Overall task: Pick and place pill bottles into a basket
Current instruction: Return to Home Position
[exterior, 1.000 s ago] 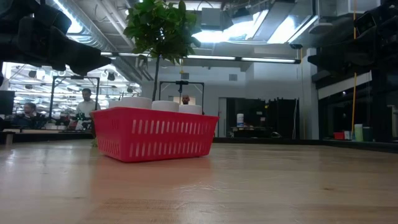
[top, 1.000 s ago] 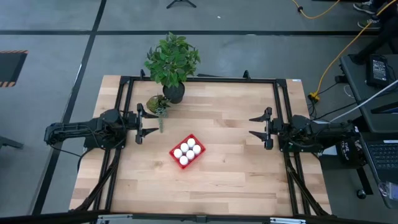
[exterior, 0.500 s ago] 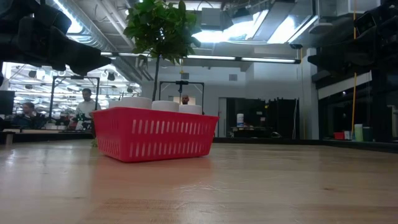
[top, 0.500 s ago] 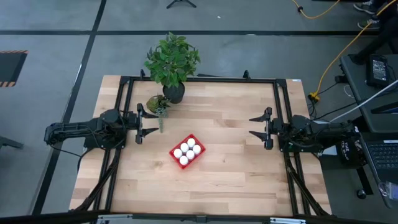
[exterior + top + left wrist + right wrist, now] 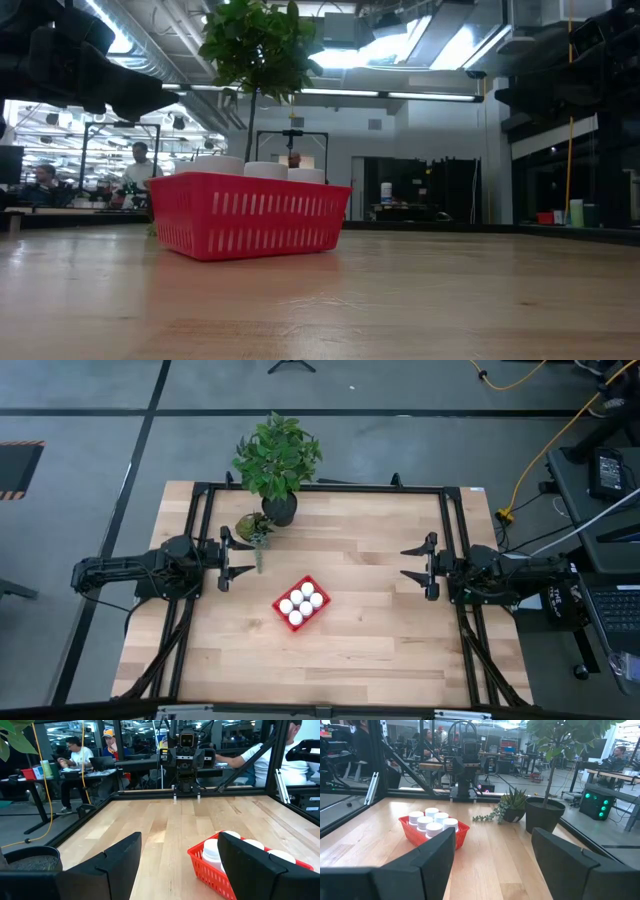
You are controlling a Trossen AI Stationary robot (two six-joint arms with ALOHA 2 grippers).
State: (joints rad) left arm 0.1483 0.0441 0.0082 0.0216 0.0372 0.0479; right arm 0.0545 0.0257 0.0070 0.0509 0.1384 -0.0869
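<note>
Staying put, left pincer (image 5: 240,558) and right pincer (image 5: 407,563) spread, pill bottles (image 5: 296,597) in basket (image 5: 247,214).

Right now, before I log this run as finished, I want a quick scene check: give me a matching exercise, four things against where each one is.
Things:
1. pill bottles
2. left gripper
3. right gripper
4. tall potted plant

Places:
A. at the back edge of the table
B. open and empty, at the right side
C. inside the red basket
D. open and empty, at the left side, beside the small succulent

Pairs: 1-C, 2-D, 3-B, 4-A
</note>
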